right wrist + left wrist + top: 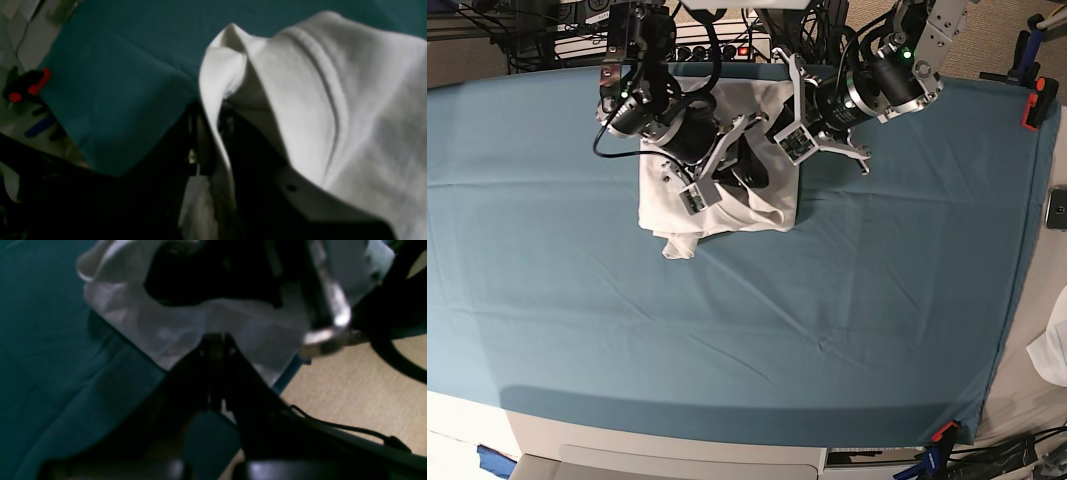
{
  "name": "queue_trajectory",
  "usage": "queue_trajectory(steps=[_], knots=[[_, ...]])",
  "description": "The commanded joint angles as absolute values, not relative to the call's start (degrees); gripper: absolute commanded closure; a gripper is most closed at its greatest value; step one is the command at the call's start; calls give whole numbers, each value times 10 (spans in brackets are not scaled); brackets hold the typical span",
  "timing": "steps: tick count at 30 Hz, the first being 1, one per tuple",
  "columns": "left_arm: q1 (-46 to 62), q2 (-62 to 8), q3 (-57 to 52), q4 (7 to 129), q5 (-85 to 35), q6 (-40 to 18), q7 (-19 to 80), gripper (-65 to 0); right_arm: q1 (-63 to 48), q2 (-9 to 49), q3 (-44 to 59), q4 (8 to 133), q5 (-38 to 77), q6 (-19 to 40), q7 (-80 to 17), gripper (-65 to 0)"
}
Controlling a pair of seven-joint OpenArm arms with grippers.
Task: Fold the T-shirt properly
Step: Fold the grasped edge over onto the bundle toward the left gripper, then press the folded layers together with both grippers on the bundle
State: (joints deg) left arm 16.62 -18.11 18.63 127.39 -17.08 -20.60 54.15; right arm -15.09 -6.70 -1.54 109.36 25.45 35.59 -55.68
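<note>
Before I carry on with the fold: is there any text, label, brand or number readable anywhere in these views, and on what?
None can be read.
T-shirt: plain white, no print or tag showing.
Small white plates on the arms near the right gripper and left gripper: any marking is too small to read.
Teal table cover: unmarked.

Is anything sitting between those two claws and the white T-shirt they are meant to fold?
Nothing visible does. The right claw is shut on a fold of the T-shirt, and the left claw is closed empty in the air over its fabric, above the teal table cover.
</note>
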Motion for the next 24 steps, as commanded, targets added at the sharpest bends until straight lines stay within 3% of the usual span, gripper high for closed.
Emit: queue_trajectory(steps=[1,4,7,9,15,24], knots=[[165,-181,186,1285,-176,-208,529,0,-146,-71,-18,1101,269,361,-551,0],[165,-181,186,1285,-176,-208,529,0,-146,-71,-18,1101,269,361,-564,-4],[165,-181,185,1285,-176,-208,529,0,-146,-71,-18,1101,270,361,-563,-145],[165,-181,186,1285,-176,-208,530,0,-146,-71,-18,1101,283,361,-557,-185],[168,-181,186,1285,-173,-210,529,0,-126,-70,-18,1104,427,397,-562,-185],[181,-181,185,1285,-165,-210,527,0,-111,-70,-18,1107,439,400,-584,-185]])
